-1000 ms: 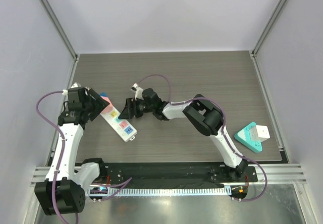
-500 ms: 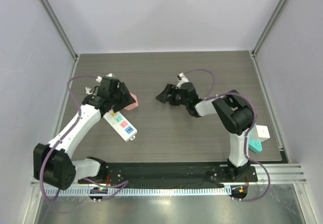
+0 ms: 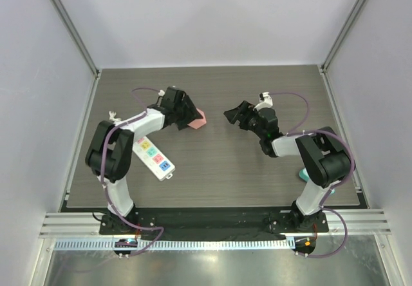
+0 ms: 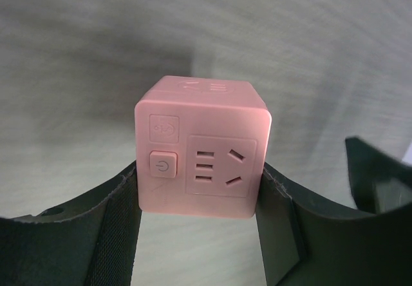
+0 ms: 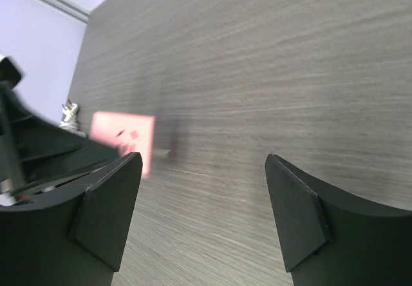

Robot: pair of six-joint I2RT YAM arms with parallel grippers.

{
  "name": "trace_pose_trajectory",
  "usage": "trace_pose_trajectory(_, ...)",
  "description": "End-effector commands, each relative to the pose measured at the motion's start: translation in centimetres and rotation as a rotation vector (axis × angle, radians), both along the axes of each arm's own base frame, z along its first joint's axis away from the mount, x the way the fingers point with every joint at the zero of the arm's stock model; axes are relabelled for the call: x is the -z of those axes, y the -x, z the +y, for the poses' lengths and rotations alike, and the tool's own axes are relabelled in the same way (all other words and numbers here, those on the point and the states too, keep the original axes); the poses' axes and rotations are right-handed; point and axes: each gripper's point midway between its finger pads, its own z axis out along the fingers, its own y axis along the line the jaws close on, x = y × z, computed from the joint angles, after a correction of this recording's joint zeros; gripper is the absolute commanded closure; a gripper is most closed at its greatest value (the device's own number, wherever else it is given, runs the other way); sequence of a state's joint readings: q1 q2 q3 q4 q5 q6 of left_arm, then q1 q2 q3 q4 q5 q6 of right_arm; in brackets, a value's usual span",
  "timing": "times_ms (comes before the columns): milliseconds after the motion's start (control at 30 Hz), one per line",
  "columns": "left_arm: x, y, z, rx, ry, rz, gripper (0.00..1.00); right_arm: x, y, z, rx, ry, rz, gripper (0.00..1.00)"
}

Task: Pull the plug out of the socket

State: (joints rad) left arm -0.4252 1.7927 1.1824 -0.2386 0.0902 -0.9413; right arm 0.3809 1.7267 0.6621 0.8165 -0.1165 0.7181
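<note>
Left gripper [image 4: 199, 190] grips pink cube socket [image 4: 203, 145]; right gripper [image 5: 203, 170] spread wide

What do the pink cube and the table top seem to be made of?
The pink cube looks like moulded plastic, smooth and matte: it has rounded edges, recessed socket slots and a raised power button. The table top looks like wood-grain laminate, grey-brown with fine parallel streaks; real wood cannot be excluded.
</note>
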Motion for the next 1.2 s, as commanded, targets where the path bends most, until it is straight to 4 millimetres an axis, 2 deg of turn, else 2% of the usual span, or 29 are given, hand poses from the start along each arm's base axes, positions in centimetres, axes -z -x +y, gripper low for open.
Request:
trace_pose_trajectory(0,-3.9,-5.6,-3.4,-0.04,0.151,-0.188,1.0,-2.6,-1.1,-0.3,0.024,-0.001,-0.107,0.17)
trace_pose_trajectory(67,-3.5,-6.9,-4.1,-0.062,0.183,-0.201,1.0,-2.5,-1.2,-0.2,0.018,-0.001,-0.105,0.17)
trace_pose_trajectory(100,-1.9,-7.4,-4.4,-0.07,0.186,-0.181,0.99,-2.6,-1.3,0.0,0.014,-0.006,-0.106,0.17)
trace_pose_trajectory(133,-2.9,-8.6,-5.1,-0.078,0.222,-0.212,0.98,-2.6,-1.4,0.0,0.012,-0.006,-0.108,0.17)
trace_pose_trajectory(167,-2.7,-9.1,-5.4,-0.079,0.231,-0.213,0.96,-2.5,-1.4,0.0,0.012,-0.006,-0.106,0.17)
trace_pose_trajectory(200,-1.0,-9.5,-5.7,-0.082,0.226,-0.184,0.91,-2.6,-1.4,0.1,0.011,-0.007,-0.108,0.17)
trace_pose_trajectory(233,-2.1,-10.4,-6.4,-0.075,0.248,-0.2,0.88,-2.6,-1.5,0.1,0.011,-0.007,-0.11,0.17)
trace_pose_trajectory(267,-1.7,-10.7,-6.6,-0.072,0.246,-0.19,0.84,-2.6,-1.5,0.1,0.009,-0.007,-0.11,0.17)
trace_pose_trajectory(300,-0.7,-10.8,-6.7,-0.069,0.235,-0.164,0.71,-2.7,-1.6,0.2,0.006,-0.007,-0.112,0.17)
trace_pose_trajectory(367,-1.4,-11.5,-6.9,-0.057,0.224,-0.176,0.61,-2.4,-1.7,0.3,-0.002,-0.004,-0.103,0.17)
trace_pose_trajectory(433,-1.6,-11.2,-6.3,-0.053,0.188,-0.163,0.48,-2.1,-2.0,0.7,-0.012,-0.003,-0.094,0.17)
trace_pose_trajectory(467,-1.8,-11.0,-6.0,-0.04,0.165,-0.168,0.37,-1.9,-2.0,0.9,-0.017,-0.008,-0.086,0.17)
trace_pose_trajectory(500,-1.7,-10.5,-5.5,-0.036,0.139,-0.151,0.23,-2.0,-2.3,1.1,-0.022,-0.015,-0.087,0.17)
trace_pose_trajectory(533,-2.8,-10.3,-4.9,-0.042,0.122,-0.161,0.22,-1.6,-2.3,1.4,-0.038,-0.016,-0.077,0.17)
trace_pose_trajectory(600,-3.1,-9.2,-3.5,-0.028,0.052,-0.145,0.19,-1.7,-2.4,1.8,-0.051,-0.03,-0.074,0.17)
trace_pose_trajectory(633,-4.9,-8.8,-3.0,-0.023,0.04,-0.173,0.15,-1.7,-2.4,1.9,-0.06,-0.033,-0.072,0.17)
trace_pose_trajectory(667,-5.3,-8.5,-2.3,-0.015,0.0,-0.189,0.04,-1.6,-2.4,2.1,-0.065,-0.029,-0.068,0.17)
trace_pose_trajectory(700,-5.1,-7.7,-1.7,-0.008,-0.023,-0.173,0.0,-1.6,-2.3,2.2,-0.07,-0.029,-0.066,0.17)
trace_pose_trajectory(733,-6.6,-7.3,-1.4,-0.004,-0.029,-0.191,0.0,-1.6,-2.3,2.2,-0.07,-0.027,-0.065,0.17)
trace_pose_trajectory(767,-6.3,-6.5,-0.4,-0.003,-0.068,-0.157,0.0,-1.7,-2.3,2.3,-0.074,-0.024,-0.069,0.17)
trace_pose_trajectory(800,-7.2,-6.0,-0.1,0.005,-0.079,-0.154,0.0,-1.6,-2.2,2.4,-0.078,-0.02,-0.066,0.17)
trace_pose_trajectory(833,-7.5,-5.8,0.9,-0.012,-0.119,-0.153,0.0,-1.7,-2.1,2.8,-0.088,-0.017,-0.07,0.17)
trace_pose_trajectory(867,-8.4,-4.7,2.1,-0.023,-0.153,-0.141,0.0,-1.6,-2.1,3.2,-0.095,-0.011,-0.065,0.17)
trace_pose_trajectory(933,-8.4,-3.3,3.7,-0.003,-0.214,-0.137,0.0,-1.3,-1.8,3.9,-0.121,0.009,-0.062,0.17)
trace_pose_trajectory(967,-9.8,-2.2,5.1,-0.011,-0.234,-0.148,0.0,-1.8,-1.9,4.4,-0.133,0.01,-0.073,0.17)
trace_pose_trajectory(1033,-9.2,-0.4,7.6,-0.028,-0.302,-0.12,0.0,-1.7,-1.5,5.6,-0.177,0.029,-0.077,0.17)
trace_pose_trajectory(1067,-8.8,0.7,9.7,-0.059,-0.335,-0.079,0.0,-1.8,-1.4,6.1,-0.19,0.035,-0.08,0.16)
trace_pose_trajectory(1100,-10.0,1.5,11.2,-0.092,-0.35,-0.095,0.0,-1.9,-1.3,6.6,-0.204,0.042,-0.083,0.16)
trace_pose_trajectory(1167,-9.2,3.3,14.6,-0.155,-0.384,-0.034,0.0,-2.1,-1.0,8.0,-0.239,0.063,-0.094,0.16)
